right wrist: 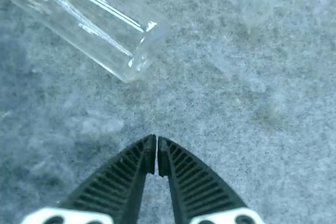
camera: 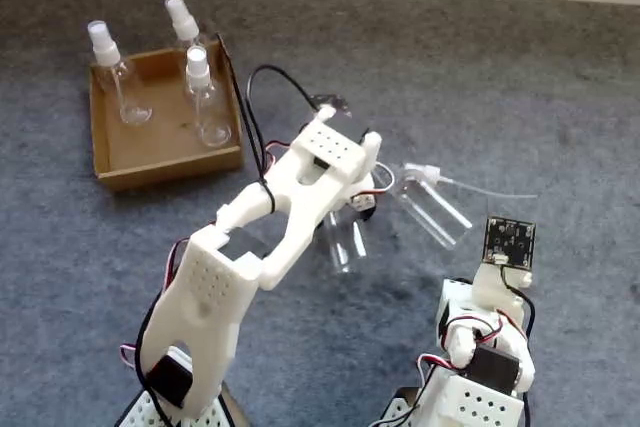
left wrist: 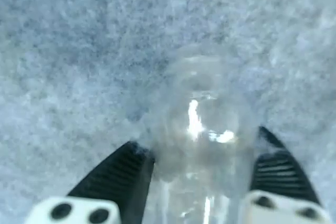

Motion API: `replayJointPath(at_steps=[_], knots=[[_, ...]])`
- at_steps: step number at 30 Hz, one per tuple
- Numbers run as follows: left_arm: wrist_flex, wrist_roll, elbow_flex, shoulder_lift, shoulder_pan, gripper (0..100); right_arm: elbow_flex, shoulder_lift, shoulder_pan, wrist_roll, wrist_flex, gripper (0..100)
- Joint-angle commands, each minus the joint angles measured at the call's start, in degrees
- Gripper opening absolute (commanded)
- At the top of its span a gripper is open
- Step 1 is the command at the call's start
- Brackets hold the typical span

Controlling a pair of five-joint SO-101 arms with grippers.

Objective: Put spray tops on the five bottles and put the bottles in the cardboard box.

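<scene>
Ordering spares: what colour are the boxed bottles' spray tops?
White plastic spray tops; high view shows best.

Soft, even light, moderately bright, faint shadows on grey carpet (camera: pixel 560 87) under left arm (camera: pixel 290 207), white glints on clear bottle (left wrist: pixel 199 124), streak highlights along lying bottle (right wrist: pixel 89 19).

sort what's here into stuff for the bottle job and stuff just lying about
For the job: box, three topped bottles in it, held bottle in left gripper, bottle lying on its side, spray top beside it.
Lying about: grey carpet, black cable.
</scene>
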Motion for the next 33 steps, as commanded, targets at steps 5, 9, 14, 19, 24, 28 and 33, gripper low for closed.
replayJointPath(at_steps=[5, 9, 14, 19, 24, 28, 33], knots=[[3.1, 0.0, -4.1, -0.4, -1.0, 4, 7.4, -0.5, -0.4, 0.6, 0.4, 0.5], [3.1, -0.1, -4.1, -0.8, -1.1, 6, 7.4, -0.5, -0.4, 0.6, 0.4, 0.5], [6.5, -5.3, -6.1, -0.9, -1.1, 6, 7.4, -0.5, -0.4, 0.6, 0.4, 0.5], [14.9, -12.9, -13.8, -0.9, -1.0, 6, 7.4, -0.5, -0.4, 0.6, 0.4, 0.5], [14.9, -15.2, -10.8, -3.6, -0.1, 6, 7.4, -0.5, -0.4, 0.6, 0.4, 0.5], [14.9, -15.5, -5.3, -12.3, 0.4, 6, 7.4, -0.5, -0.4, 0.6, 0.4, 0.5], [14.8, -15.6, 4.1, -24.2, 0.4, 6, 7.4, -0.5, -0.4, 0.6, 0.4, 0.5]])
